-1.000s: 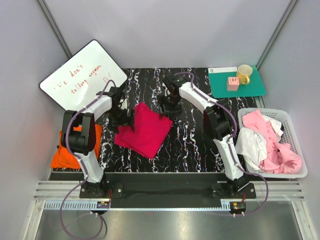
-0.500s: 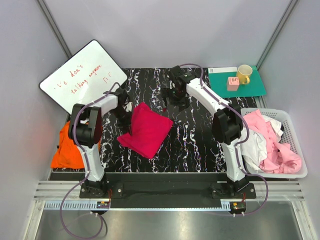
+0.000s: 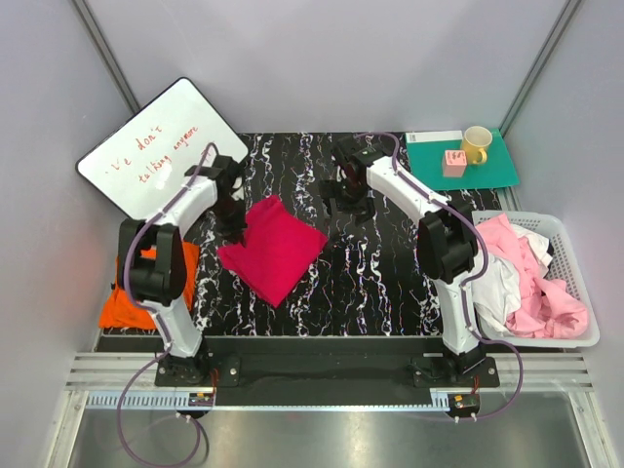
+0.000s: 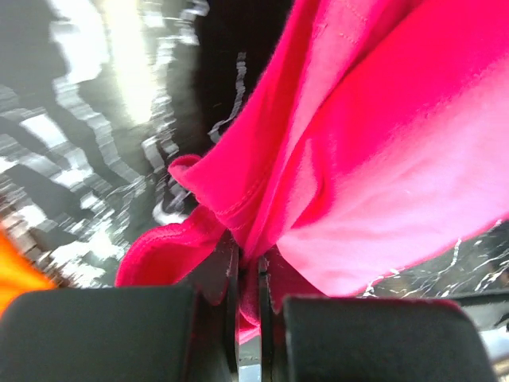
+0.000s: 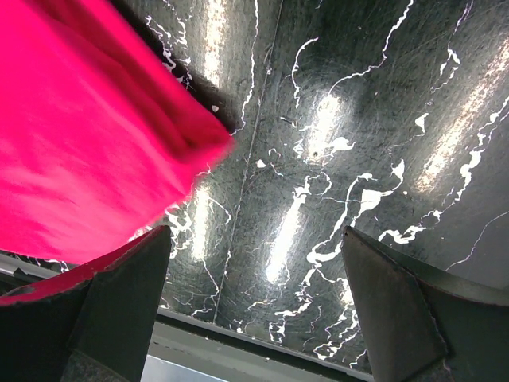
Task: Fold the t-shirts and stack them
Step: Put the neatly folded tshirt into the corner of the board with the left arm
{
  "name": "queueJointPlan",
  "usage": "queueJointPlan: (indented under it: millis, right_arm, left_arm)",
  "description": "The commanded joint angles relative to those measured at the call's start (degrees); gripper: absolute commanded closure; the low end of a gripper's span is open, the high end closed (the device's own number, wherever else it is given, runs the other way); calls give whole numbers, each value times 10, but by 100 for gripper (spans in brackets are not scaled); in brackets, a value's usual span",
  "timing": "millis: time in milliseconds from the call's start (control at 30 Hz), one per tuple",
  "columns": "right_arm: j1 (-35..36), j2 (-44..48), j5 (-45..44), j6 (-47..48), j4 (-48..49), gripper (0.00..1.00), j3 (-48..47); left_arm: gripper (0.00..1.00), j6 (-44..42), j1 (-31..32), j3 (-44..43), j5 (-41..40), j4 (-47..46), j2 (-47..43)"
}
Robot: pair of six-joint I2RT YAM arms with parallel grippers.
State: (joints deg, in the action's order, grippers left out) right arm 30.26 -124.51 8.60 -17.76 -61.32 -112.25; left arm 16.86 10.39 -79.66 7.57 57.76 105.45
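The black marbled table (image 3: 380, 283) carries the magenta-red t-shirt (image 3: 276, 246), folded into a slanted square left of centre. At the right edge a white basket (image 3: 558, 226) holds the pale pink t-shirts (image 3: 551, 297) and a white t-shirt (image 3: 490, 278) in a heap. The orange t-shirt (image 3: 122, 304) lies folded flat at the table's left edge. The left gripper (image 3: 232, 213) is clenched on the magenta shirt's far-left hem, with cloth pinched between its pads. The right gripper (image 3: 353, 198) hangs with fingers spread wide, holding nothing, just right of the shirt's far corner and apart from it.
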Motion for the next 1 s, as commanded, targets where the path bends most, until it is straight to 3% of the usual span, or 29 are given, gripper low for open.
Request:
queueJointPlan:
  millis: [0, 533, 967]
  right_arm:
    - [0, 43, 6, 8, 9, 4, 2]
    - [-1, 60, 24, 36, 13, 4, 38]
    - [-1, 73, 48, 44, 16, 4, 72]
  left_arm:
    - [100, 33, -13, -23, -66, 35, -88]
    - [100, 105, -104, 93, -160, 112, -282]
    - [100, 57, -278, 101, -194, 120, -336]
